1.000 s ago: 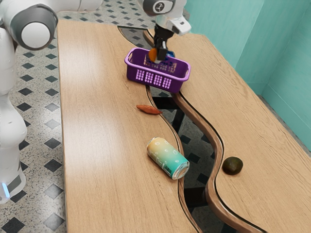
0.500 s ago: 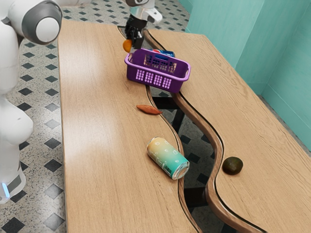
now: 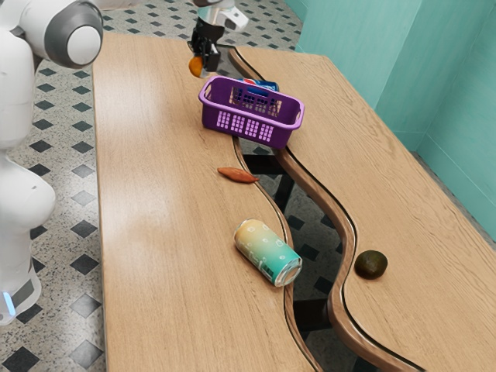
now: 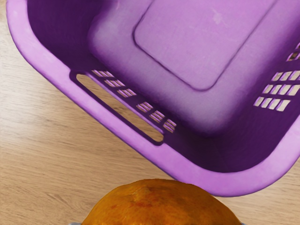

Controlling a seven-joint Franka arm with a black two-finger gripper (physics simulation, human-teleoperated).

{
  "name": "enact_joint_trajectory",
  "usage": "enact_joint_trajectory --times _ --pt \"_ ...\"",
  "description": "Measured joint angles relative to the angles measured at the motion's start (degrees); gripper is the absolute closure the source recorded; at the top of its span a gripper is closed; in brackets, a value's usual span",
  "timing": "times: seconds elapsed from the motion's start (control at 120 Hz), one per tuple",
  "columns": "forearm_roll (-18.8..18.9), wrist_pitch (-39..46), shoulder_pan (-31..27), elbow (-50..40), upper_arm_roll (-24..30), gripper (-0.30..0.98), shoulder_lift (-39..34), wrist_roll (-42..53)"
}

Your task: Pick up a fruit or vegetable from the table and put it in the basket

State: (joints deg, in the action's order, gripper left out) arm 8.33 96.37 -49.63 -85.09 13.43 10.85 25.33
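Grips the fruit (image 3: 195, 67) with the gripper (image 3: 203, 67), its 2 fingers closed to the fruit's width. Holds it (orange, mottled) outside the basket (image 3: 256, 132), near 1 handle end. Has 1 pale can (image 3: 267, 253) lying well apart on the table (image 3: 163, 256).

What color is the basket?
The basket is purple, with a lighter purple rim. The wrist view shows it best.

the purple basket (image 4: 225, 184) lies on the wooden tabletop (image 4: 47, 145), its handled near end close to the orange fruit (image 4: 161, 204).
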Motion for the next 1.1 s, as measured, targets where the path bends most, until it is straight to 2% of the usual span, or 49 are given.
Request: enact_joint_trajectory --times 0.117,0.2,0.258,0.425,0.517,0.633,0.792,0.842,0.883,0.967,1.008,1.05,1.1 --pt "0.05 1.89 -0.33 0.35 1.33 0.36 0.71 0.78" --pt "0.47 2.86 -6.94 1.79 9.53 0.37 2.91 1.36" --pt "0.79 3.33 -9.08 2.28 12.2 0.36 3.94 1.72" --pt "2.82 4.1 -11.15 4.91 17.83 0.37 7.31 2.52" --pt "3.92 4.32 -11.39 5.41 19.09 0.36 8.01 2.83" --pt "4.31 4.33 -11.46 5.5 19.35 0.16 8.13 3.34" --pt "4.4 4.26 -11.09 5.34 19.51 0.05 7.46 3.84" --pt "4.39 3.64 -8.88 4.94 19.49 0.03 4.89 3.51" --pt "4.47 2.34 -3.9 4.79 19.43 0.03 1.54 2.89" --pt "5.62 -0.13 12.64 4.75 19.56 0.01 -2.64 0.19" --pt "7.13 -1.22 18.55 4.74 22.13 0.01 -3.09 -1.29" --pt "8.33 -2.1 22.24 4.74 24.21 0.01 -2.62 -2.67" --pt "9.21 -2.95 23.11 4.79 25.17 0.01 -1.69 -4.22"
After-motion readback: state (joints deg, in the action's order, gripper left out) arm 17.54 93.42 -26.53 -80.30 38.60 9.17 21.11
